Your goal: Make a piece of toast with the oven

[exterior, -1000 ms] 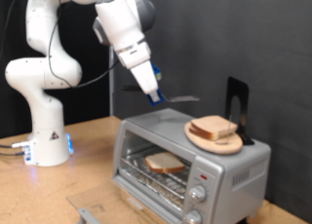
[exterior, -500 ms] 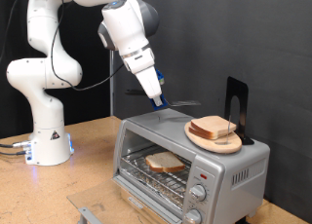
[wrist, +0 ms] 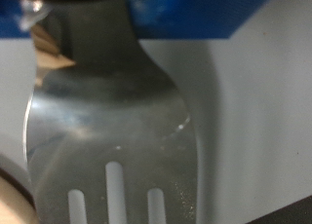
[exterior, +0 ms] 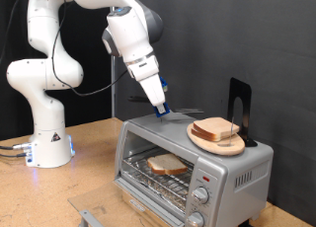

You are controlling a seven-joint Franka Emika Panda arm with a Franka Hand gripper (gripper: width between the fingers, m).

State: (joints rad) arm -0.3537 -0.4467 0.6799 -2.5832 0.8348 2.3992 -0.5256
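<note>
Gripper at upper centre, clamped on a slotted spatula above the oven. Piece of toast already on the rack; door open, toasting undone.

A robotics lab: black backdrop curtain, a plywood bench, the arm's bolted base with cables.

The exterior camera stood off the table, facing the oven near the table's front right corner from a moderate distance, while the wrist camera looked along the claw at very close range onto a slotted spatula blade, the part both views shared.
</note>
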